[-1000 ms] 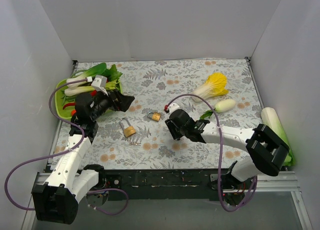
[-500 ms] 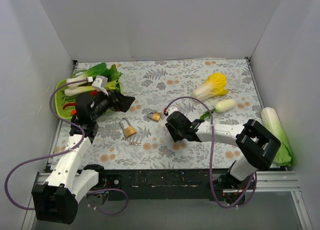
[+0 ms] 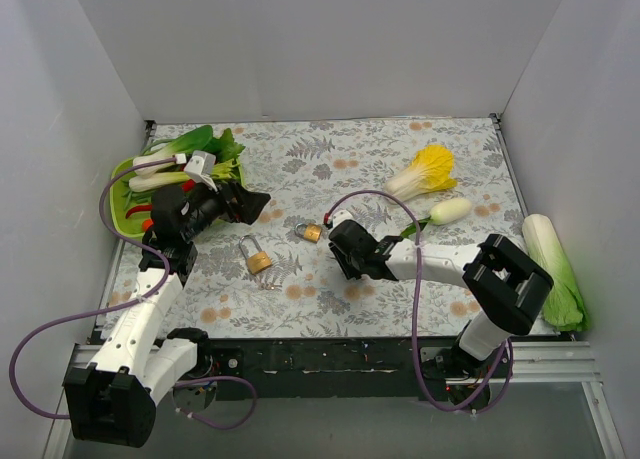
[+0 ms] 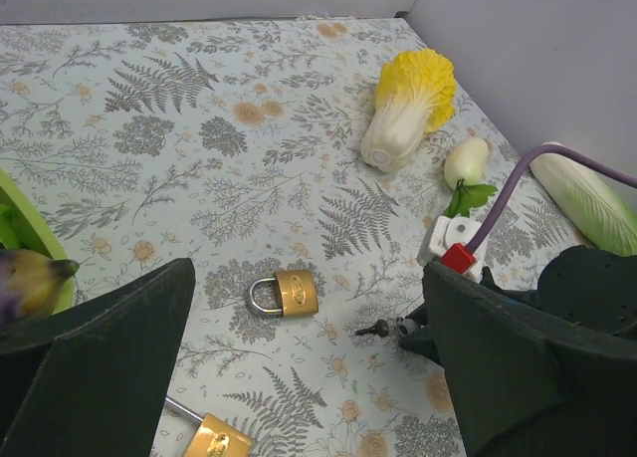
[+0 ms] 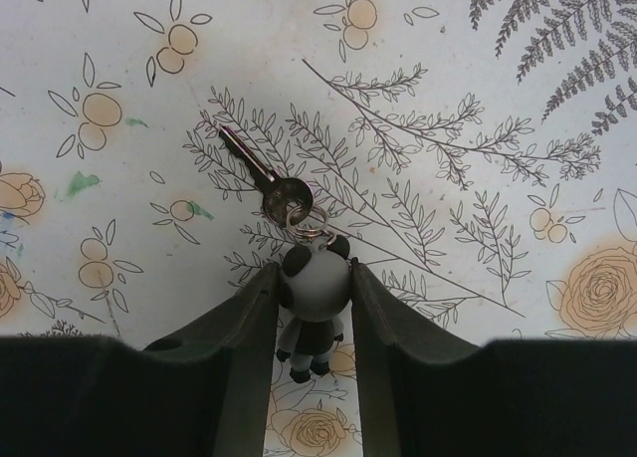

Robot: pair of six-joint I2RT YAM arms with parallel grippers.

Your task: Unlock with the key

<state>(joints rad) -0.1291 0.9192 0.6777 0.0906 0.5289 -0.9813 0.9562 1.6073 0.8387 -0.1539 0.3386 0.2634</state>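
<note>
Where the floral cloth (image 3: 330,159) meets the left wall, a green tray (image 3: 122,184) holds leafy greens. The left gripper (image 3: 255,203) hovers just beside it with its 2 fingers spread wide and nothing between them.

Right of that gripper lie 2 brass padlocks. The larger padlock (image 3: 257,258) sits nearer the arm bases with its shackle pointing away from them. The smaller padlock (image 3: 309,232) lies a little farther back and to the right, apart from the first.

Just right of the smaller padlock, the right gripper (image 5: 314,270) is low at the cloth, clenched on the key (image 5: 284,196) by its panda charm (image 5: 314,290); both fingers press the charm's white sides. In the right wrist view a small ring joins the charm to the key's dark round head. The silvery blade points up and left, away from the fingers, with a shadow close alongside; whether the blade touches the cloth I cannot tell. From the left wrist camera the key shows as a small dark sliver poking out of the right gripper toward the smaller padlock, near it but not touching.

Farther right lie a yellow-leaved cabbage (image 3: 428,171), a small white vegetable (image 3: 450,211) and, at the right wall, a long pale green cabbage (image 3: 555,269).
</note>
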